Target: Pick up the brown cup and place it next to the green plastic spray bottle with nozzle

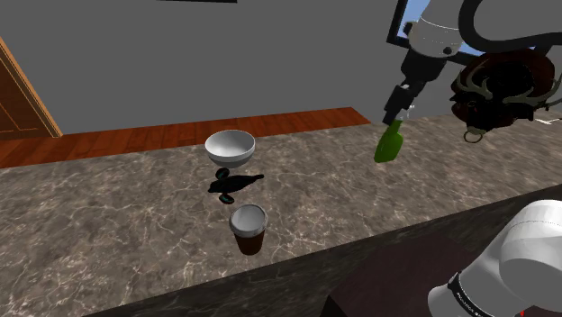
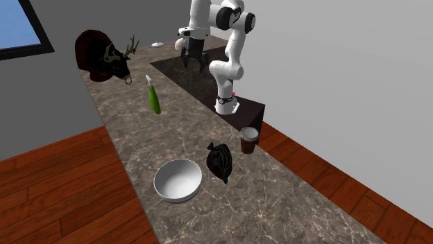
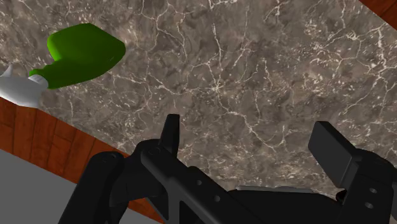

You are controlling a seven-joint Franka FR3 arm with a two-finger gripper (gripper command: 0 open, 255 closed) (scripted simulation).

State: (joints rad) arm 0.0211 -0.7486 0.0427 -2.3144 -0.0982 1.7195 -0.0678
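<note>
Wide apart and empty, the jaws of the gripper (image 3: 249, 133) have only bare marble-patterned counter (image 3: 254, 70) between the two black fingers. The gripper hangs high above the counter with nothing in its grasp. The green spray bottle (image 3: 83, 54), with its white nozzle, lies off to one side of the fingers rather than under them.

In the shoulder view the gripper (image 1: 397, 102) hovers at the right, close above the bottle (image 1: 389, 144). The brown cup (image 1: 248, 230) stands upright well apart from both, toward that view's left and at the near edge of the counter. Beyond the cup lies a small black object (image 1: 232, 185), and farther on stands a white bowl (image 1: 230, 147).

In the second exterior view the cup (image 2: 249, 139) is just beside the black object (image 2: 221, 161), a long way from the bottle (image 2: 154, 99).

I judge that nothing of the task is done: the cup is not yet grasped or lifted. What remains is the reach across to the cup, the grasp, the carry and setting it down beside the bottle.
</note>
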